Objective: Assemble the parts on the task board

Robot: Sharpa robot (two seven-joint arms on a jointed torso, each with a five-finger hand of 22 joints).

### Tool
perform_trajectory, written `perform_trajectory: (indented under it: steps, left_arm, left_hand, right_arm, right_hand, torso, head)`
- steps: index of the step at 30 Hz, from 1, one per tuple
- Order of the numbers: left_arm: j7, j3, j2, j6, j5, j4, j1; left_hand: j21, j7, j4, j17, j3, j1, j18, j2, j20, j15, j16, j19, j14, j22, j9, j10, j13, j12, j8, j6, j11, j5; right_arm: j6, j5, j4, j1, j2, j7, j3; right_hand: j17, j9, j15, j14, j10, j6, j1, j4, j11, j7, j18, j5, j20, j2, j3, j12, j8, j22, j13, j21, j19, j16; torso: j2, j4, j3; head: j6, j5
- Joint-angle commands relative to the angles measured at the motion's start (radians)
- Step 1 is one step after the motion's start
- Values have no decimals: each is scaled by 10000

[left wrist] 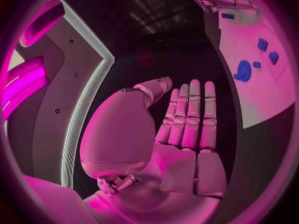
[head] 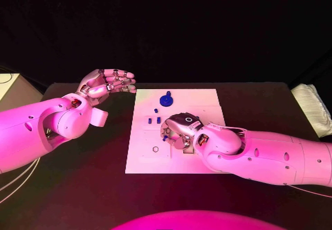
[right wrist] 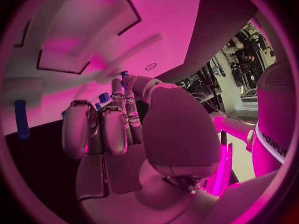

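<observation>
The white task board (head: 207,98) lies mid-table. A round blue part (head: 166,100) sits near its far edge, also seen as the round blue part (left wrist: 243,70). Two small blue parts (head: 153,120) lie side by side at the board's left. My right hand (head: 181,129) is held above the board's middle, fingers curled; a small blue part (head: 164,139) shows at the fingertips, and blue bits (right wrist: 102,98) peek between the fingers. Whether it is gripped is hidden. My left hand (head: 107,84) hovers palm up left of the board, fingers (left wrist: 190,114) straight, holding nothing.
A small ring mark (head: 156,149) sits on the board's near left. A folded white cloth (head: 314,108) lies at the table's right edge. A pale box (head: 10,91) stands off the table's left side. Bare black tabletop (head: 90,158) surrounds the board.
</observation>
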Motion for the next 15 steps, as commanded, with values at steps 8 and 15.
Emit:
perform_trajectory:
  steps: [8, 15]
  left_arm:
    - [17, 8, -3, 93, 108, 29, 2]
    - [13, 8, -18, 151, 290, 21, 2]
  left_hand:
    - [-58, 87, -55, 11, -32, 79, 112, 35, -3, -26, -31, 42, 71, -8, -9, -13, 9, -30, -55, -15, 41, 40]
    - [-88, 110, -22, 37, -64, 29, 108, 45, 1, -14, -89, 61, 101, -28, -23, -42, 11, -73, -85, -43, 63, 29]
  right_arm:
    - [335, 15, -57, -43, 95, 246, -33]
    - [305, 176, -154, -44, 101, 431, -61]
  right_hand:
    - [-259, 50, 87, 370, 92, -361, -492, -62, -275, 124, -9, 264, 31, -129, -148, -372, -166, 803, -109, -966, -225, -184]
    - [-1478, -37, 355, -83, -831, -850, -920, 18, 54, 353, 349, 243, 289, -566, -347, -820, -606, -213, -462, -3130, -1038, -1099]
  torso:
    - [-4, 5, -12]
    - [-6, -25, 8]
  head:
    - [-33, -18]
    - [-28, -13]
